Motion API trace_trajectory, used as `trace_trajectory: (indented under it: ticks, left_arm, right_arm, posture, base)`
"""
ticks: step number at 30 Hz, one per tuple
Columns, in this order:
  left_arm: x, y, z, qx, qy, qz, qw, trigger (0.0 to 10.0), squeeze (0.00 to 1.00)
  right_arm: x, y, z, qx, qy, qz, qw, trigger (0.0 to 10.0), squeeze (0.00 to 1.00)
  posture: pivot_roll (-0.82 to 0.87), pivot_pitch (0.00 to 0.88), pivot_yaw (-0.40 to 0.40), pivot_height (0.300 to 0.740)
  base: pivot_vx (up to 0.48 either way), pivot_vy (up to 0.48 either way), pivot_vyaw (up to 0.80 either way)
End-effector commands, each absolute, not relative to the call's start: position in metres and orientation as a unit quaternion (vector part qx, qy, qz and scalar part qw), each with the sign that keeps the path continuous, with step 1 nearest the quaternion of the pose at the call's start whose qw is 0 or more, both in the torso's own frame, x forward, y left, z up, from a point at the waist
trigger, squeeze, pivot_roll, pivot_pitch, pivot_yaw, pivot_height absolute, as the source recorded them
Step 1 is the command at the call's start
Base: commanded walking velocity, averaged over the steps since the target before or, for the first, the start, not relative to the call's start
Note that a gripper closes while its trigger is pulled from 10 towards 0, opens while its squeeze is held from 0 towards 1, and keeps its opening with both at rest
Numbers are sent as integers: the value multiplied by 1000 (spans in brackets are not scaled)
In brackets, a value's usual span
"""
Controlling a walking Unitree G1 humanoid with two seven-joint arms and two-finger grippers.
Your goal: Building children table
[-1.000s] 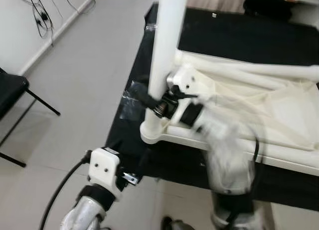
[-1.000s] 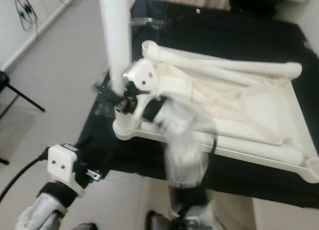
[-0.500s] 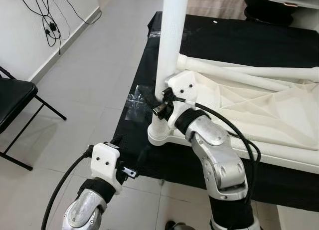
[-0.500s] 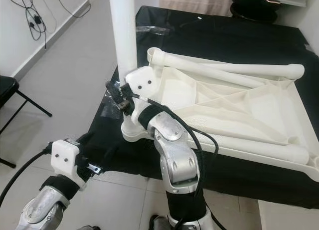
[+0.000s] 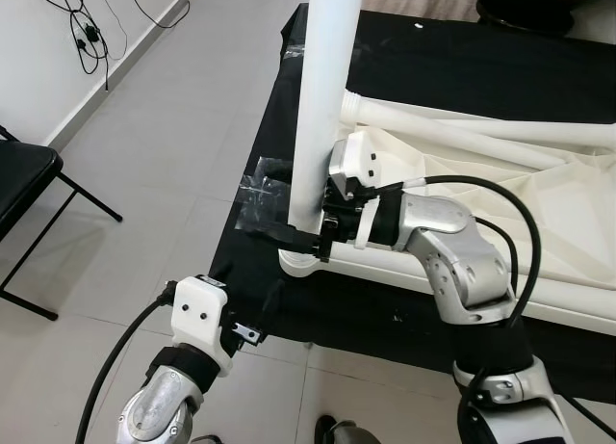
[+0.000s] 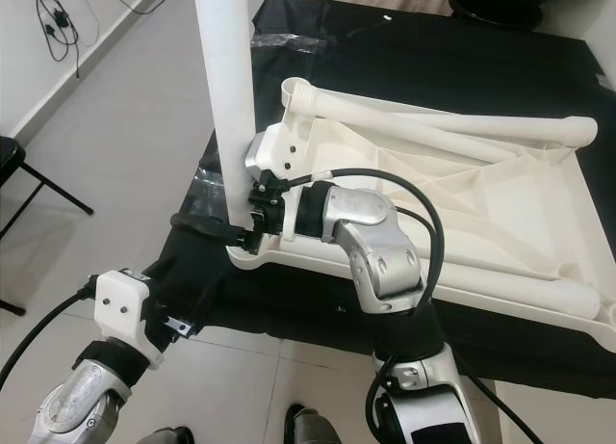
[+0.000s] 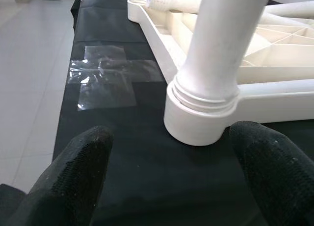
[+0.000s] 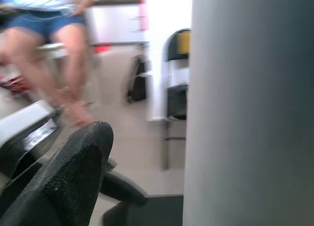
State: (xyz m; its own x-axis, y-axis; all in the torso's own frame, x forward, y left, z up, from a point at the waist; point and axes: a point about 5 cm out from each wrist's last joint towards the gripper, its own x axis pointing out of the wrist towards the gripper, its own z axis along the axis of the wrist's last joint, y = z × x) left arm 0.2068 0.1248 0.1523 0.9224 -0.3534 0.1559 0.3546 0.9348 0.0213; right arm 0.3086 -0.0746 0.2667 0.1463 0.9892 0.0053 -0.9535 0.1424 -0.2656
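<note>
A: Head views?
B: White table leg (image 5: 322,97) stands upright at frame centre in the upturned tabletop's (image 6: 500,213) corner socket; right gripper (image 5: 313,234) is open around its lower part.
A: Wrist views?
B: Left gripper (image 7: 167,172) spread apart, facing the socket; a seated person (image 8: 54,44) upper left.

White leg (image 5: 322,97) upright in upturned tabletop (image 5: 539,189) corner socket.

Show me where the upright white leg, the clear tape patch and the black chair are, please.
upright white leg (image 5: 322,107), left eye view, middle of its shaft.
clear tape patch (image 7: 105,81), left wrist view, centre of the tape.
black chair (image 5: 21,179), left eye view, its seat.
</note>
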Motion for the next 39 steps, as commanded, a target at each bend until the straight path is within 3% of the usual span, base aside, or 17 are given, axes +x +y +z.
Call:
trace_trajectory:
  ticks: [1,7,8,9,10,11,20,25,30,31,33,35,37,39]
  left_arm:
    - [202,123,150,-7,-71,-182,981,10000,0]
    - [196,122,152,-10,-70,-183,981,10000,0]
    - [195,122,152,-10,-70,-183,981,10000,0]
    - [195,122,152,-11,-70,-184,980,10000,0]
    - [195,121,152,-11,-69,-184,980,10000,0]
    - [194,121,152,-11,-69,-184,980,10000,0]
    - [193,120,152,-13,-67,-186,980,10000,0]
    - [194,119,152,-14,-66,-187,980,10000,0]
    - [195,119,152,-13,-69,-183,981,10000,0]
    - [195,119,152,-13,-69,-183,981,10000,0]
    - [196,120,152,-12,-69,-182,981,10000,0]
    - [197,122,152,-11,-68,-182,981,10000,0]
    - [198,122,152,-10,-68,-183,981,10000,0]
    - [201,122,151,-9,-66,-186,980,10000,0]
  right_arm:
    - [309,-75,267,-92,-91,684,718,10000,0]
    - [326,-86,293,-70,-111,722,679,10000,0]
    - [328,-86,294,-71,-111,729,672,9059,0]
    - [329,-86,295,-72,-111,733,667,9059,0]
    - [329,-87,295,-71,-110,739,661,1686,0]
    - [329,-87,295,-70,-109,743,656,0,0]
    - [328,-92,290,-76,-88,782,612,0,0]
    - [323,-99,285,-83,-91,774,621,0,0]
    - [309,-95,261,-89,-90,663,738,0,0]
    - [309,-95,261,-89,-90,663,738,0,0]
    - [308,-81,239,-90,-61,537,836,0,0]
    - [309,-79,221,-111,-39,320,940,0,0]
    - [298,-72,216,-108,-35,293,949,0,0]
    - [280,-49,213,-87,-32,333,938,0,0]
  posture:
    - [102,254,-89,740]
    - [104,276,-91,740]
    - [105,277,-91,740]
    - [106,278,-91,740]
    - [106,278,-91,740]
    - [109,281,-90,740]
    - [98,280,-89,740]
    - [81,273,-103,740]
    - [66,271,-113,740]
    - [66,271,-113,740]
    - [60,271,-107,740]
    - [43,272,-92,740]
    - [45,267,-85,740]
    - [35,259,-76,740]
  base:
    - [0,0,0]
    - [0,0,0]
    - [0,0,0]
    - [0,0,0]
    - [0,0,0]
    - [0,0,0]
    - [0,0,0]
    - [0,0,0]
    - [0,0,0]
    - [0,0,0]
    - [0,0,0]
    - [0,0,0]
    - [0,0,0]
    - [0,0,0]
